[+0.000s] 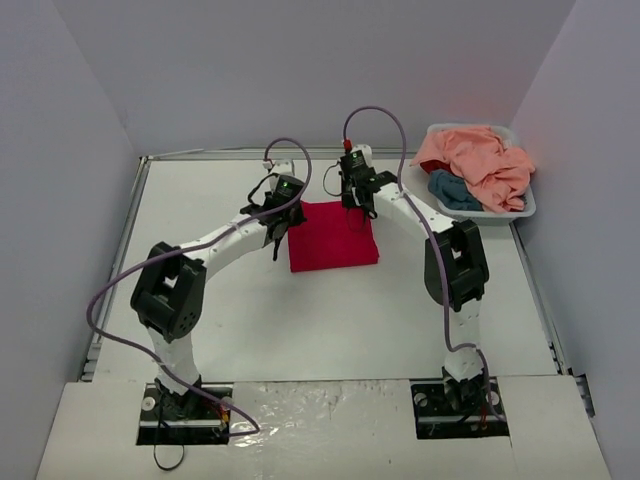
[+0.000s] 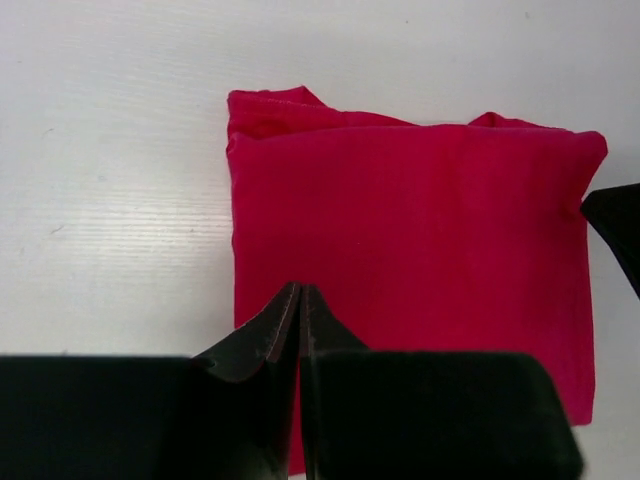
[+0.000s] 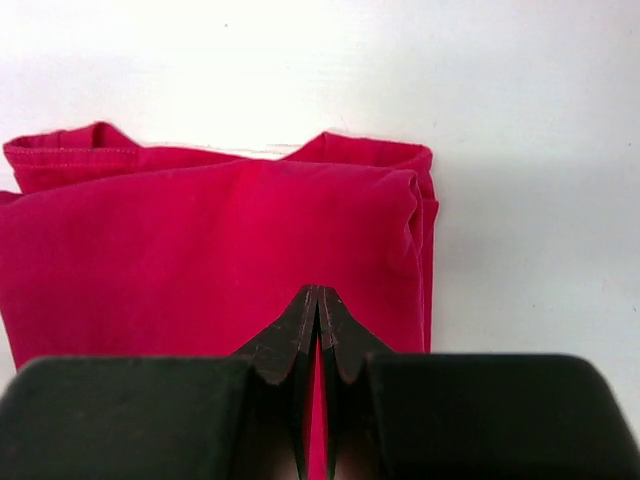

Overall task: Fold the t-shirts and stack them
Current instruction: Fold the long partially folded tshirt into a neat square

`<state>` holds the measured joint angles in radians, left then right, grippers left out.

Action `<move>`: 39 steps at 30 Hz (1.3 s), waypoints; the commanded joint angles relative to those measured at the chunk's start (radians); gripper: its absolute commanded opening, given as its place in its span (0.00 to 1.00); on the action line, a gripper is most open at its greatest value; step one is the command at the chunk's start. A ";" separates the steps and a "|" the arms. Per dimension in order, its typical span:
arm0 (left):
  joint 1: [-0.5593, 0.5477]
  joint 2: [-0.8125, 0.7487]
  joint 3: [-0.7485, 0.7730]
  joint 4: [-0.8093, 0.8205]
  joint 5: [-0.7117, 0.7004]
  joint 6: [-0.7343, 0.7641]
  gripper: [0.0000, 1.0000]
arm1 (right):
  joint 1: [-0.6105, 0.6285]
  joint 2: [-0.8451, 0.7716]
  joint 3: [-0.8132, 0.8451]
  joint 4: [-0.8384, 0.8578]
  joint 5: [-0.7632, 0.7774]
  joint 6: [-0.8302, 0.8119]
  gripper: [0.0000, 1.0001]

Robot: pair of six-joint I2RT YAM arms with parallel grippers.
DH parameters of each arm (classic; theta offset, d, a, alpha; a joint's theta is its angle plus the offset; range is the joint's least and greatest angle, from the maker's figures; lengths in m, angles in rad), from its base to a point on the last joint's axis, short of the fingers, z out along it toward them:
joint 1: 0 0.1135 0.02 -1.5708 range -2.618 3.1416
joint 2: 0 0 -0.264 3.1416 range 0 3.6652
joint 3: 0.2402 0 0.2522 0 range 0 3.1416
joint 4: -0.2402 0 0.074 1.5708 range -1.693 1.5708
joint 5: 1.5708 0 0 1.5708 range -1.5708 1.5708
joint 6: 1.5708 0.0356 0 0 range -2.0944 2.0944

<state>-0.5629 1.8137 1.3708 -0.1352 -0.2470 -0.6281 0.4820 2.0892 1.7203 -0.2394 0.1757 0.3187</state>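
A crimson-red t-shirt (image 1: pixel 332 237) lies folded into a neat square on the white table. My left gripper (image 1: pixel 279 228) hangs over its left edge and my right gripper (image 1: pixel 355 205) over its far right corner. In the left wrist view the left gripper (image 2: pixel 300 290) is shut, tips together above the red t-shirt (image 2: pixel 410 250), with no cloth between them. The right gripper (image 3: pixel 318 292) is likewise shut over the red t-shirt (image 3: pixel 220 250), near its folded right edge. A peach-pink t-shirt (image 1: pixel 480 160) and a teal-blue t-shirt (image 1: pixel 455 190) lie crumpled in the basket.
The white plastic basket (image 1: pixel 522 211) stands at the table's back right corner, against the wall. Grey walls close in the table on three sides. Cables loop from both arms above the table (image 1: pixel 300 330).
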 commanded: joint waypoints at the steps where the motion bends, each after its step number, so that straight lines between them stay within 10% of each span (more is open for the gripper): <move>1: 0.020 0.061 0.074 0.040 0.040 0.001 0.03 | -0.016 0.022 0.067 -0.034 -0.028 -0.018 0.00; 39: 0.066 0.354 0.274 0.025 0.014 0.031 0.02 | -0.025 0.216 0.263 -0.054 -0.249 -0.009 0.00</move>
<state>-0.5072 2.1918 1.6073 -0.0990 -0.2241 -0.5865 0.4580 2.2833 1.9438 -0.2718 -0.0364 0.2951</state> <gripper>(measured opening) 0.027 0.001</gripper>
